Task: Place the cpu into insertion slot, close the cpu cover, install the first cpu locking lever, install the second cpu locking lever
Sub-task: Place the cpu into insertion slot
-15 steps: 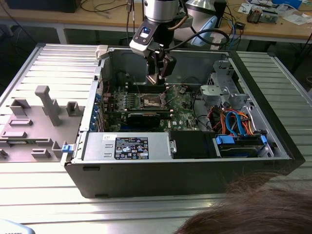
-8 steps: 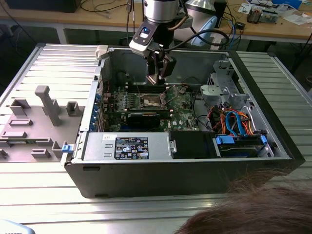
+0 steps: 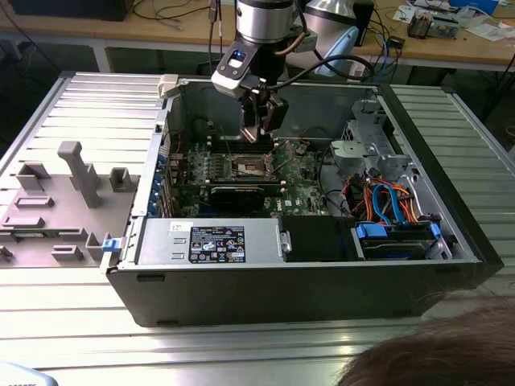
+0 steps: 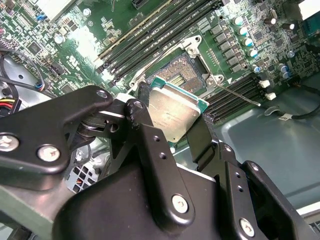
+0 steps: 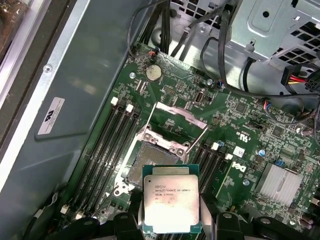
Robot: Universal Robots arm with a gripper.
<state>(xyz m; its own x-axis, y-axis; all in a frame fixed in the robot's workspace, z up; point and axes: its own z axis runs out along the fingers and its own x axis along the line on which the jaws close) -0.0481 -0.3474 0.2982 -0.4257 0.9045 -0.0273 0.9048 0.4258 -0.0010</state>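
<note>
Black gripper (image 4: 172, 120) links crowd the foreground in the second wrist view. Its two fingers pinch the cpu (image 4: 174, 111) by opposite edges, with the silvery lid facing up and the green rim showing. The cpu is held over the green motherboard (image 5: 235, 125), just short of the insertion slot (image 5: 152, 162). It overlaps the slot's rim on the side away from the cover and is not seated in it, and the slot's dark centre lies bare. Across the slot the cpu cover (image 5: 175, 112) stands swung open, with one thin wire locking lever (image 5: 149, 120) raised at the slot's opposite end. Long black memory slots (image 5: 107, 145) flank the socket, and a coin cell (image 5: 153, 72) lies farther along the board.

In the exterior view the arm reaches down into an open computer case (image 3: 282, 281) lying on a slatted metal table (image 3: 72, 322), with the gripper toward the case's far wall. A grey plastic fixture tray (image 3: 56, 211) lies at the exterior view's left. A person's hair (image 3: 434, 358) shows at the near right corner.
</note>
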